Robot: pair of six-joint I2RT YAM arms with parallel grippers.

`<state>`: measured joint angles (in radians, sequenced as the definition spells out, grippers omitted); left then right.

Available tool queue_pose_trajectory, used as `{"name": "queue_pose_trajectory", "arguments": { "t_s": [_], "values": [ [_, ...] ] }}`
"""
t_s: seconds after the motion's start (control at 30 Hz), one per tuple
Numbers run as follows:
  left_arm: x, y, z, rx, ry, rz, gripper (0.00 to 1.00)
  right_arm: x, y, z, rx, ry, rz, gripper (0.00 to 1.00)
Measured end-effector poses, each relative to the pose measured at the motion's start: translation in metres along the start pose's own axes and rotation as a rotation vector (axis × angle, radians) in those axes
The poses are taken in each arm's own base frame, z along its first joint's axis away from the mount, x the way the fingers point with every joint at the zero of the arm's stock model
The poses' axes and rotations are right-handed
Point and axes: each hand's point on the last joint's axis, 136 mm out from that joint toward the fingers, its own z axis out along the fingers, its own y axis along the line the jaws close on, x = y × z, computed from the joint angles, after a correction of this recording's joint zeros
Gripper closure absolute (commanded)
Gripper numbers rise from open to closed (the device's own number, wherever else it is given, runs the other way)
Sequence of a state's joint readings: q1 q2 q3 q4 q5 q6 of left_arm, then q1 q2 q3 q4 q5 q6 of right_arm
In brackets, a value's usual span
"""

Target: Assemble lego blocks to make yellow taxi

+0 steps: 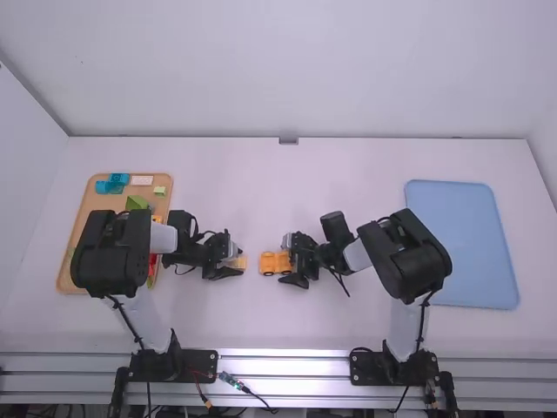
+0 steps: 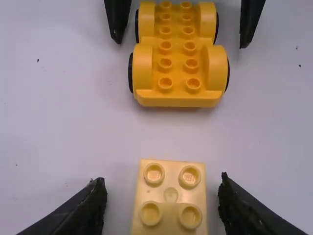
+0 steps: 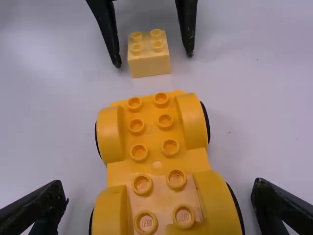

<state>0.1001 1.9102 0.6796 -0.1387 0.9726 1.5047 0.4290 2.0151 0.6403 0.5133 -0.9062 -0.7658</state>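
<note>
1. Yellow wheeled base (image 3: 157, 164), studs up, on white table (image 1: 287, 322); right gripper (image 1: 289, 261) wide open around it.
2. Pale yellow block (image 2: 171, 200), near base; left gripper (image 1: 239, 262) spread about it.
3. Tan tray (image 1: 97, 205), far left, holding assorted blocks.

On my table (image 1: 218, 322), the parts tray (image 1: 104, 202) lies left, a second tray (image 1: 461, 244) right; between them, a brick (image 2: 171, 195) (left) near a wheeled base (image 2: 178, 63).
</note>
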Motion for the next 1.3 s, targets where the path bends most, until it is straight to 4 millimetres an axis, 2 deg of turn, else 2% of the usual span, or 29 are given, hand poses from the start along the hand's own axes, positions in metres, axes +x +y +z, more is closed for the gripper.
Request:
{"name": "queue_pose_trajectory", "arguments": {
  "t_s": [0.13,0.23,0.3,0.37,0.5,0.6,0.67,0.8,0.93,0.97,1.0,1.03,1.2,1.3],
  "values": [
    [-0.001,-0.001,0.0,0.003,-0.009,-0.003,0.42,0.0,0.0,0.0,0.001,0.0,0.0,0.0],
    [-0.004,-0.002,0.0,0.008,-0.022,-0.009,0.48,0.0,0.0,0.0,0.0,0.0,0.0,0.0],
    [-0.004,-0.002,0.0,0.011,-0.022,-0.015,0.48,0.0,0.0,0.0,0.0,0.0,0.0,0.0],
    [-0.005,-0.001,-0.001,0.013,-0.02,-0.018,0.55,0.0,0.0,0.0,0.0,0.0,0.0,0.0],
    [-0.002,0.0,-0.001,0.012,-0.003,-0.014,0.55,0.0,0.0,0.0,0.001,-0.001,-0.002,0.0],
    [-0.001,0.0,-0.001,0.012,0.006,-0.011,0.71,0.0,0.0,0.0,0.001,-0.001,-0.002,0.0],
    [-0.001,0.0,-0.001,0.012,0.007,-0.011,0.76,0.0,0.0,0.0,0.001,-0.001,-0.002,0.0],
    [-0.001,0.0,-0.001,0.011,0.006,-0.009,0.81,-0.001,-0.001,0.0,0.002,-0.002,-0.004,0.0],
    [-0.001,0.0,-0.001,0.012,0.005,-0.01,0.8,-0.001,-0.001,0.0,0.003,-0.003,-0.006,0.0],
    [-0.001,0.0,-0.001,0.012,0.005,-0.011,0.84,-0.001,-0.001,0.0,0.004,-0.004,-0.008,0.0],
    [-0.001,-0.001,-0.001,0.014,0.003,-0.014,0.96,-0.002,-0.001,0.0,0.005,-0.005,-0.009,0.0],
    [-0.002,-0.001,-0.001,0.015,0.001,-0.015,0.98,-0.002,-0.002,0.0,0.006,-0.007,-0.012,0.01],
    [-0.007,-0.01,-0.003,0.056,-0.02,-0.082,0.98,-0.005,-0.004,0.0,0.015,-0.016,-0.03,0.0],
    [-0.013,-0.004,-0.006,0.057,-0.025,-0.122,0.98,-0.007,-0.003,0.0,0.008,-0.027,-0.035,0.04]
  ]
}}
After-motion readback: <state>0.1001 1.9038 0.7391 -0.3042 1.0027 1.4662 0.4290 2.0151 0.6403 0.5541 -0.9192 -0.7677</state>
